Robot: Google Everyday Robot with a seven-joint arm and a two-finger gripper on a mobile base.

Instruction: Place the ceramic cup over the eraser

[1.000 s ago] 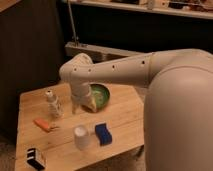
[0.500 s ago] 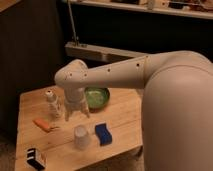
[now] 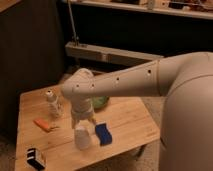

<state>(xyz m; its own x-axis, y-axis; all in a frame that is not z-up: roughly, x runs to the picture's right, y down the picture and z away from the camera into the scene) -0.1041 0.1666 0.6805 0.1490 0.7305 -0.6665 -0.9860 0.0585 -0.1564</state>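
Cup (image 3: 82, 137) stands on the bench (image 3: 130, 125), front of centre, the claw (image 3: 84, 123) right over its top. It's open, not gripping yet. Nothing's done yet: the eraser (image 3: 35, 157) sits uncovered, well apart at eight o'clock from the cup, by the bench's front-left corner. Lifting, carrying, lowering are all to come. A blue block (image 3: 103, 134) crowds the cup at three o'clock, a carrot (image 3: 45, 124) lies at ten; the eight o'clock path looks open, though that corner's edges are close.

wooden table (image 3: 131, 119) carries ceramic cup (image 3: 82, 138), eraser (image 3: 36, 157), blue block (image 3: 103, 134), carrot (image 3: 45, 125), bottle (image 3: 53, 103), bowl (image 3: 101, 102); gripper (image 3: 84, 122) over cup
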